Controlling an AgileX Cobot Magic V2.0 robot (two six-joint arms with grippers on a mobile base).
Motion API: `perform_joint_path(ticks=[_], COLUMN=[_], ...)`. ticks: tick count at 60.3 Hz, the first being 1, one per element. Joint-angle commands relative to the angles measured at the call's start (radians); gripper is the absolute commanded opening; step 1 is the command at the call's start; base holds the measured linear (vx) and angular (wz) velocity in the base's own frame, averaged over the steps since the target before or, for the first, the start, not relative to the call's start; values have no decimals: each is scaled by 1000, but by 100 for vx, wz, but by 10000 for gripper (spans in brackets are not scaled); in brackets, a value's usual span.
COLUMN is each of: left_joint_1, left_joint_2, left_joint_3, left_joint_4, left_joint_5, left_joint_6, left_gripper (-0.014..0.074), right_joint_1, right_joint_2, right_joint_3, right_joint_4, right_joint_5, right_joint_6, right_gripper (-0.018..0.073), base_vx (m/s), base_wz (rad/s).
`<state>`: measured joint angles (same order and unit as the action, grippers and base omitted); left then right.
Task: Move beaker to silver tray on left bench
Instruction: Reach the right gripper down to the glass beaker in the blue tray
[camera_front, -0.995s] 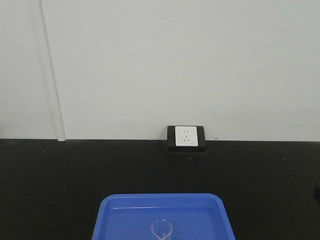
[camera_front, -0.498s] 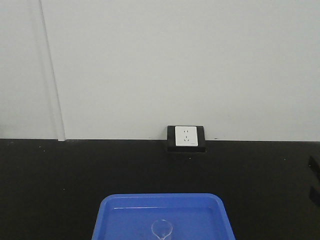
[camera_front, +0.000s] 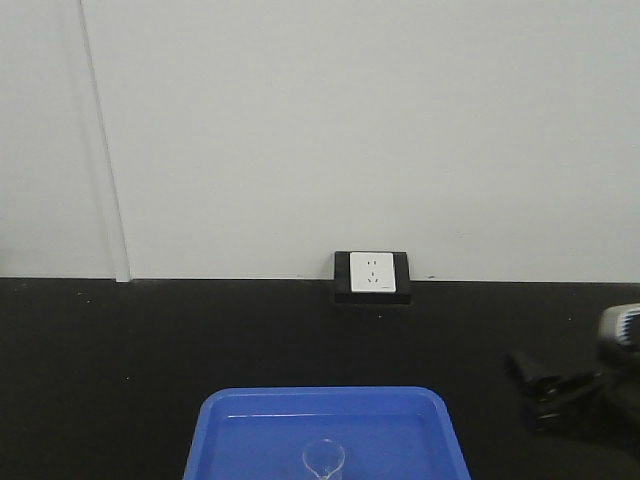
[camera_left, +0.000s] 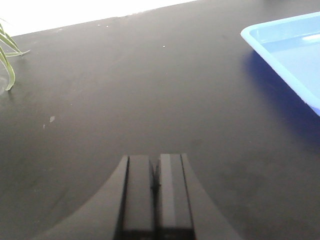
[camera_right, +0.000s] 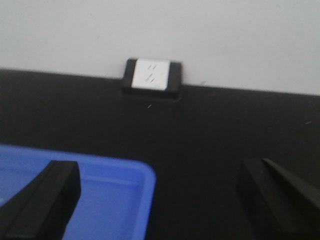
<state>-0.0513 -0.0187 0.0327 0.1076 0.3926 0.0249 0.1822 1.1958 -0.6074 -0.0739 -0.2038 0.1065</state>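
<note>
Black pads of the left gripper (camera_left: 155, 167) sit pressed together with no gap at the bottom of its wrist view, above the bare black bench top (camera_left: 125, 100). Ahead of them and to their right, well apart, is a corner of the blue tray (camera_left: 290, 50). A few green plant leaves (camera_left: 7, 55) show at the far left edge.

The right gripper (camera_right: 157, 172) has its fingers spread wide, one at each lower corner of its blurred wrist view. The tray's far right corner lies between them, just beside the left-hand finger.

Neither wrist view shows the beaker (camera_front: 324, 458). Only the front view does, at the very bottom edge. It stands inside the blue tray, near the middle of its width. Its round clear rim reads as an oval, so the mouth faces up and the long axis looks upright. The body is cut off by the frame.

In that same view the right gripper is a dark shape low on the right, over the bench top and outside the tray. It is well apart from the beaker and not touching it.

Farther back, a wall socket (camera_front: 372, 275) in a black frame sits where the bench top meets the white wall (camera_front: 350, 120).
</note>
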Motion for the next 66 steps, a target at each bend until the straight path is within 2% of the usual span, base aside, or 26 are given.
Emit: perform_joint_path(ticks=[1,13,24,60,66], left_joint_1=[-7,-7,-7,-7,-7], left_joint_2=[-7,-7,-7,-7,-7], left_joint_3=[20,20,20,20,20], left_joint_4=[-1,-1,-1,-1,-1], left_joint_5=[-83,-83,-83,-83,-83], left_joint_6=[-2,-2,-2,-2,-2], left_gripper=[1,1,1,1,1], right_joint_1=[94,280,362,378,378], right_joint_2=[98,357,528,794,836], right_joint_3=[-33,-31,-31,-41,-80], right_joint_4=[-14,-13,-13,1,0], right_joint_5=[-120,-338,-468,-865,-872], right_joint_6=[0,7,26,36,37], right_gripper=[643,589,585,585,585], base_vx=[0,0,0,0,0], base_wz=[0,0,0,0,0])
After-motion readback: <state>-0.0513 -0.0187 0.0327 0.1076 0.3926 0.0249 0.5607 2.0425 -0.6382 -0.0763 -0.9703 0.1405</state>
